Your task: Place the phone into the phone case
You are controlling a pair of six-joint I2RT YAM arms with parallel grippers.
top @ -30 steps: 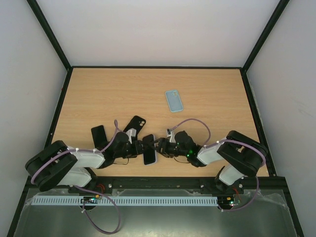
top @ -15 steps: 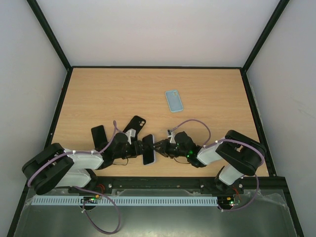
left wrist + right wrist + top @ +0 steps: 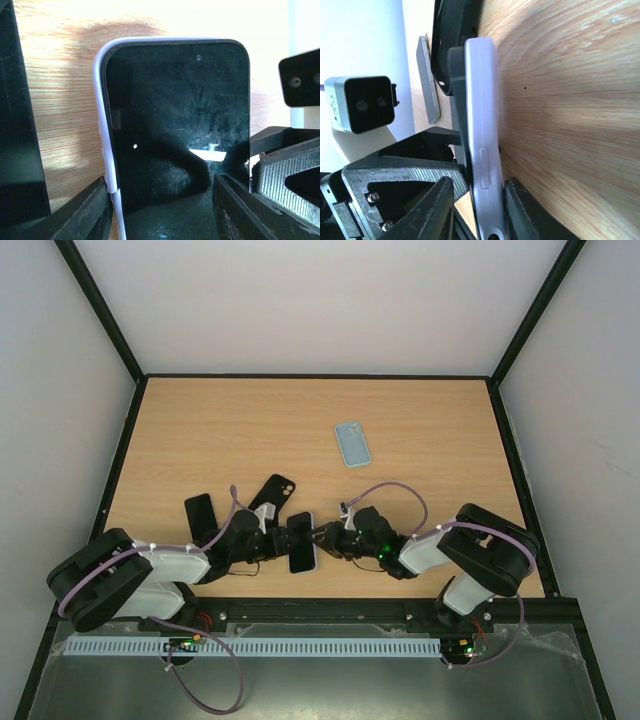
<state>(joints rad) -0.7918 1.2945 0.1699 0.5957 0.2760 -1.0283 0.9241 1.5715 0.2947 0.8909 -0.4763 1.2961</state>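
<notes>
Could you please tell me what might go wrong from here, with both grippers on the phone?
1. The left gripper and the right gripper both clamp the same phone. If they pull unevenly, it may twist or slip out of a grip.
2. Their fingers sit very close together, so they could collide.
3. The black case lies close by the left arm and might get knocked.

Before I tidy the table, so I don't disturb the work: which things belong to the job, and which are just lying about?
In the job: phone, lilac case along its rim, left pincer and right pincer gripping it.
Lying about: light blue case, black case with camera cutouts, plain black handset.
</notes>
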